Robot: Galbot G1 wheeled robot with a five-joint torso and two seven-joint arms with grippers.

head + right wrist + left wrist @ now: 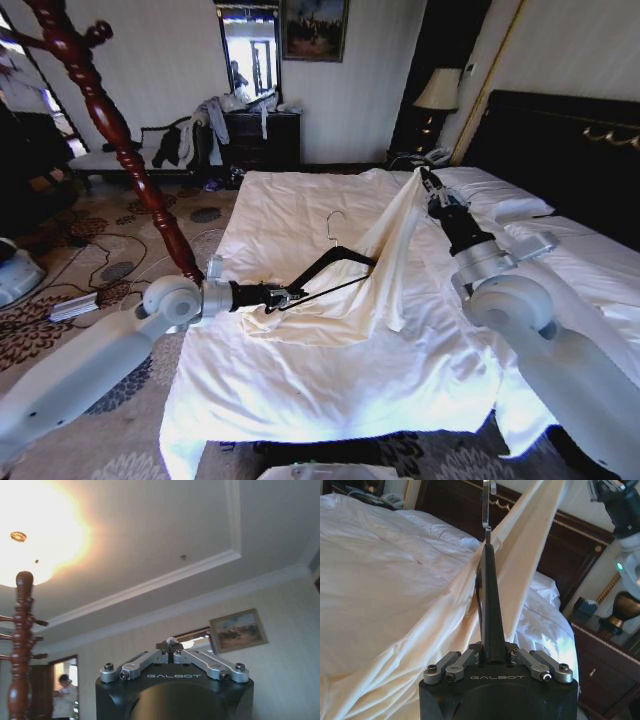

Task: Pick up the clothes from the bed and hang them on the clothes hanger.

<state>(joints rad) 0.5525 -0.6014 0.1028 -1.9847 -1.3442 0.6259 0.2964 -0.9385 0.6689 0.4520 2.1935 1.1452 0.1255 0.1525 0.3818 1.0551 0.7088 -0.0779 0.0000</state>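
The head view looks down over the bed (300, 380). The left wrist view looks closely along the hanger (491, 610). The right wrist view faces the ceiling.

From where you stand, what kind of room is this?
Most likely a bedroom, perhaps in a hotel: a wide bed with a white duvet and tall black headboard, a bedside lamp, and a wooden coat stand.
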